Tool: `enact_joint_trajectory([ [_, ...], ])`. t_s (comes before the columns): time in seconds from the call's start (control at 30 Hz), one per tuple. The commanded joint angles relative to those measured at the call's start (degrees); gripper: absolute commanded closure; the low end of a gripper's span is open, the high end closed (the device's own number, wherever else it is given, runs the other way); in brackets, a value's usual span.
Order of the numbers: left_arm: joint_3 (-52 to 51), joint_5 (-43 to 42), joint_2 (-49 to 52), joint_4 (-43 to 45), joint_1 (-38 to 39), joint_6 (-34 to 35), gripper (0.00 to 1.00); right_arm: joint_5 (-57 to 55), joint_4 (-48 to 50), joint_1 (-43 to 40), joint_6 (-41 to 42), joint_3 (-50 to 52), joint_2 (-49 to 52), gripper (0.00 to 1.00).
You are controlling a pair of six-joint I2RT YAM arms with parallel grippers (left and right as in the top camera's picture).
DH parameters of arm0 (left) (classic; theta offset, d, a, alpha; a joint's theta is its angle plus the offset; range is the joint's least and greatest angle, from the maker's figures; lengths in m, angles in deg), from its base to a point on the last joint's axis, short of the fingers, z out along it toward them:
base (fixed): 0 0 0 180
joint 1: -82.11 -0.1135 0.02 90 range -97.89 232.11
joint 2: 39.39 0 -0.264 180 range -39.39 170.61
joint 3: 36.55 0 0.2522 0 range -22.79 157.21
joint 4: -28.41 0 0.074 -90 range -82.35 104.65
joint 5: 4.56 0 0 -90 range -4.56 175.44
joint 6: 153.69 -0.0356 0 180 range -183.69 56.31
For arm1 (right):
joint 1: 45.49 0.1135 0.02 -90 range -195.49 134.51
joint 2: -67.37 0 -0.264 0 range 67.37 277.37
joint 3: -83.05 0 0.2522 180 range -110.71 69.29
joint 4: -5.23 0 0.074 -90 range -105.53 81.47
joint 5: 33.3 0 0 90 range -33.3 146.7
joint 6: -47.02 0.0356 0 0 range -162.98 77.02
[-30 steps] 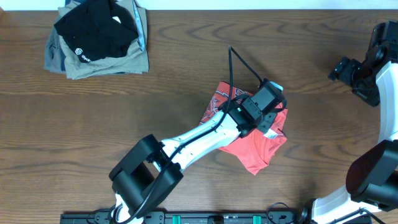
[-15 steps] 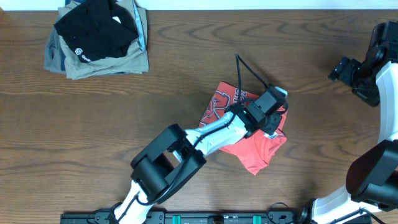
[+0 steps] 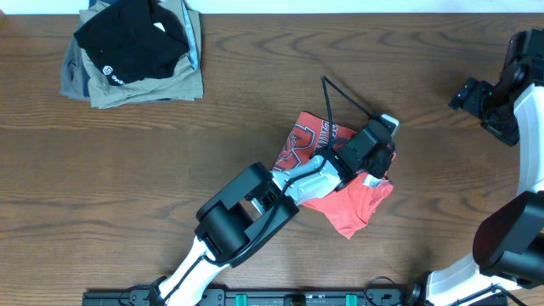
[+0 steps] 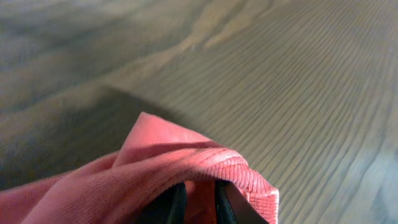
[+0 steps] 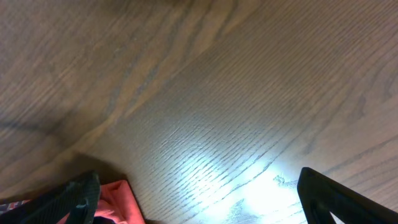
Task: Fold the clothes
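The red-orange T-shirt point(image 3: 350, 202) lies crumpled at the middle of the wooden table, its white and dark red print point(image 3: 304, 141) facing up at its left part. My left gripper point(image 3: 380, 161) is over the shirt's right edge. In the left wrist view it point(image 4: 199, 202) is shut on a fold of the shirt point(image 4: 168, 165), with a ribbed hem draped over the fingertips. My right gripper point(image 3: 467, 93) hovers at the far right, away from the shirt. In the right wrist view it point(image 5: 199, 196) is open and empty, with a bit of the red shirt point(image 5: 117, 198) by its left finger.
A black garment with a small white logo point(image 3: 132, 38) lies on a khaki-grey folded garment point(image 3: 149, 87) at the back left corner. The left arm's black cable point(image 3: 340, 89) loops above the shirt. Bare table point(image 3: 212, 110) lies between pile and shirt.
My left arm has stretched further to the right, and its gripper has shifted slightly right and down over the shirt's right edge. The right arm has not moved.
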Motion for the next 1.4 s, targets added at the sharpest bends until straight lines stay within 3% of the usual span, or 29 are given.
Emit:
enact_joint_trajectory([
  [0.0,0.81,-0.35,1.03,1.84,0.02,0.55,0.81,-0.39,-0.02,0.44,-0.7,-0.52,-0.09,0.01],
  [0.33,1.14,-5.16,0.0,3.39,1.07,1.99,0.81,-0.39,-0.02,0.44,-0.7,-0.52,-0.09,0.01],
  [0.43,1.18,-5.92,-1.2,3.34,2.27,1.99,0.67,-0.39,-0.02,0.44,-0.7,-0.52,-0.09,0.01],
  [0.5,1.18,-5.92,-2.16,2.91,2.93,1.95,0.51,-0.39,-0.02,0.44,-0.72,-0.52,-0.09,0.01],
  [0.63,1.2,-5.9,-4.02,1.16,3.48,1.92,0.45,-0.39,-0.02,0.44,-0.72,-0.52,-0.09,0.01],
  [0.93,1.2,-5.97,-9.6,-9.51,3.45,1.55,0.37,-0.39,-0.02,0.44,-0.72,-0.52,-0.09,0.01],
  [1.1,1.18,-10.45,-14.23,-16.7,3.45,1.55,0.3,-0.39,-0.02,0.44,-0.7,-0.52,-0.09,0.01],
  [1.27,1.18,-12.72,-18.53,-24.59,3.37,1.53,0.12,-0.39,-0.02,0.44,-0.7,-0.52,-0.09,0.01],
  [1.37,1.18,-12.37,-20.59,-32.35,2.75,1.51,0.1,-0.39,-0.02,0.44,-0.7,-0.52,-0.09,0.01],
])
